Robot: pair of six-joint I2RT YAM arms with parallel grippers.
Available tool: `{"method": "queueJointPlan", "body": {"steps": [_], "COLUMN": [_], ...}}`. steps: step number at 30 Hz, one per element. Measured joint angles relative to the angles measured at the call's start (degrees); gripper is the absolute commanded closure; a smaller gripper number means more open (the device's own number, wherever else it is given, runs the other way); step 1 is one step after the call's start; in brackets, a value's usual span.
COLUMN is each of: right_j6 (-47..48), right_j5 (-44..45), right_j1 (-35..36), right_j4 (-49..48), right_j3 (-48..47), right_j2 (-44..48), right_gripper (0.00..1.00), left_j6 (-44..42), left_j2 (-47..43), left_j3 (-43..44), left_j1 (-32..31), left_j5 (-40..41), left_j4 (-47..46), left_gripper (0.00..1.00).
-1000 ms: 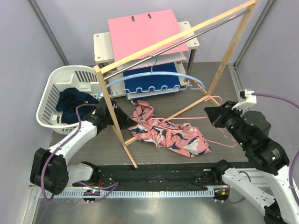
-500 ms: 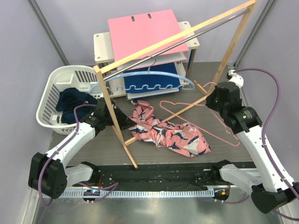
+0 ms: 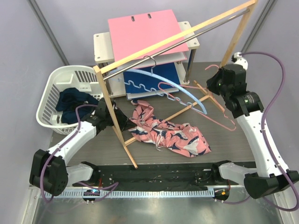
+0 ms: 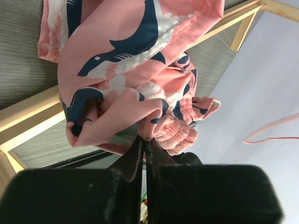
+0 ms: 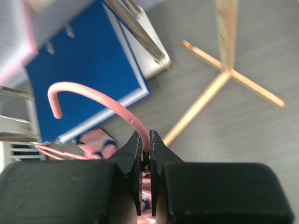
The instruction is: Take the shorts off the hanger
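In the overhead view the left pincer [image 3: 126,122] is half hidden behind the slanted post of the wooden rack [image 3: 177,35], so its jaws cannot be read there; its own camera shows the left pincer's fingers pressed together on a gathered fold at the edge of the pink shorts [image 3: 180,137], with most of the cloth spilling past the top of that picture. These pink shorts lie crumpled on the desk [image 3: 107,144], off any hanger, draped across the rack's low crossbar and partly covering it. The navy shorts [image 3: 70,100] sit bunched in the white basket [image 3: 46,93] at the left, their lower part lost below its wall. The right pincer [image 5: 145,140] is closed on the neck of the pink hanger [image 5: 96,93], just under its hook. The hanger's thin wire body is hard to follow against the desk in the overhead view and slants down towards the right edge. A blue hanger [image 3: 173,84] hangs tilted from the rack's rail, in front of the shelf unit [image 3: 100,46], which carries a pink board [image 3: 140,35] and a blue binder [image 5: 88,70] cut off by the rack. Bare desk shows in front of the pink shorts and to their right. The basket crowds the left wall, and the rack's feet spread close beside the right arm.
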State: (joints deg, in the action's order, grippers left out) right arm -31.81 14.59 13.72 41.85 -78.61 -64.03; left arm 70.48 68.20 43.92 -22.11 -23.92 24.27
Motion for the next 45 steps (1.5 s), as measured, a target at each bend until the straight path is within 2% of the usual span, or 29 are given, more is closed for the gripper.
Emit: {"method": "queueJointPlan", "body": {"steps": [5, 23, 30, 45], "right_j6": [0.0, -4.8, -5.9, -6.1], "right_j5": [-3.8, -10.9, -12.7, -12.8], "right_j1": [-0.3, -0.4, -0.4, -0.4], "right_j4": [-2.2, -7.0, -7.9, -7.7], "right_j3": [-10.0, -25.7, -26.6, -27.4], "right_j2": [-5.4, -9.2, -12.6, -12.0], "right_gripper": [0.99, 0.99, 0.99, 0.99], "left_j6": [-0.6, -1.9, -1.9, -1.8], "left_j2": [1.7, 1.6, 1.2, 0.0], "left_j3": [0.5, 0.9, 0.9, 0.9], "left_j1": [0.0, 0.0, 0.0, 0.0], "left_j5": [-0.6, -0.8, -0.8, -0.8], "left_j4": [0.0, 0.4, 0.4, 0.4], "left_gripper": [1.0, 1.0, 1.0, 1.0]}}
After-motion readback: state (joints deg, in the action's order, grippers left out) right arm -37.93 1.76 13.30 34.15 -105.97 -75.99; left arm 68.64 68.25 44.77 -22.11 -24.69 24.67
